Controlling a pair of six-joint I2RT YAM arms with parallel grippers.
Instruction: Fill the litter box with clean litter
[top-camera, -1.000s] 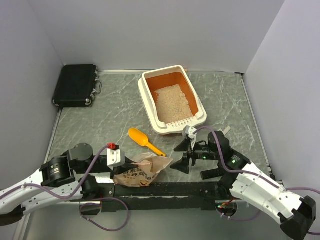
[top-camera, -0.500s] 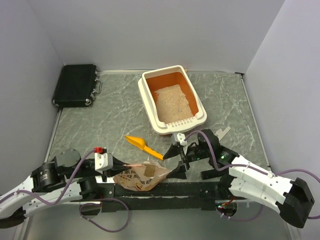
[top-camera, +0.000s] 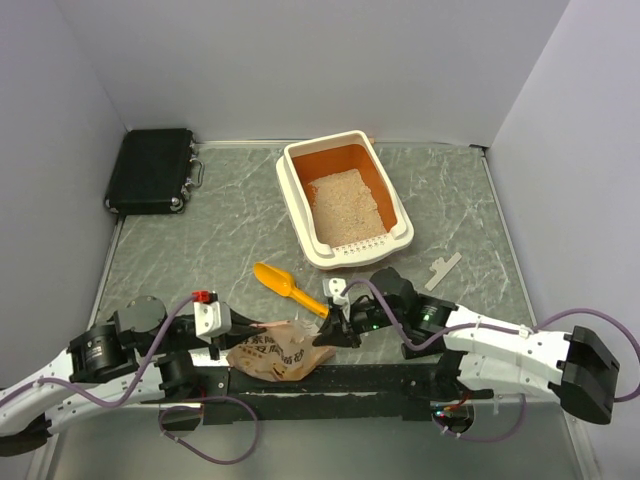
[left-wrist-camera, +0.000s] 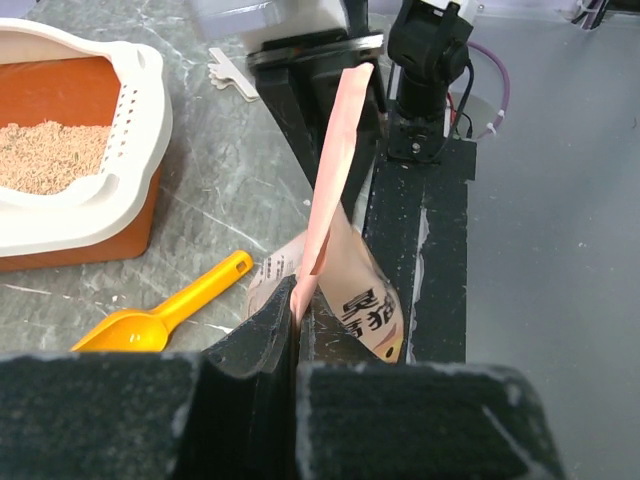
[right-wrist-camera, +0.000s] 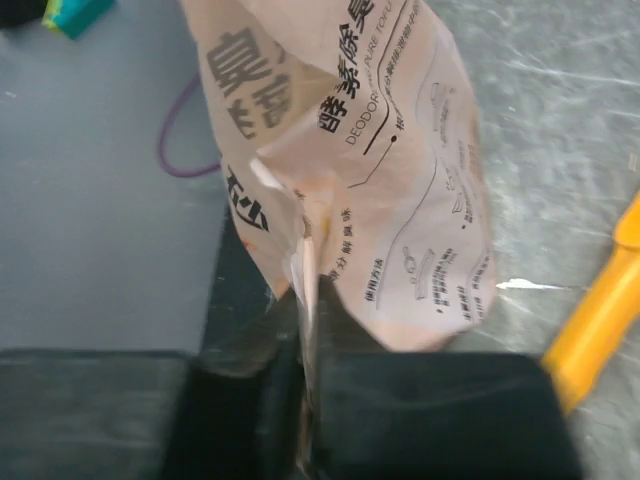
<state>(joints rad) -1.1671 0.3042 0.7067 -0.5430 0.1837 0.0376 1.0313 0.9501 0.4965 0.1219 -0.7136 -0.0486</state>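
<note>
Pinching bag (top-camera: 283, 352), left fingers (left-wrist-camera: 250, 385), right fingers (right-wrist-camera: 430, 410), contents hidden

White arm shells (top-camera: 500, 345), black joints (top-camera: 590, 375), purple cables (left-wrist-camera: 505, 85), black textured jaws.

The litter box (top-camera: 352, 255) is a rectangular plastic tray, orange inside and outside with a broad cream-white rim, standing flat on the tabletop (top-camera: 230, 230). Its slotted rim end (left-wrist-camera: 135, 120) faces the arms. It lies ahead of both sets of jaws, well apart from the left jaws, nearer the right jaws, and touches neither. The clean litter (top-camera: 345, 205), pale beige sandy granules, lies in a shallow, uneven layer over the tray's floor, with the orange walls bare above it.
</note>
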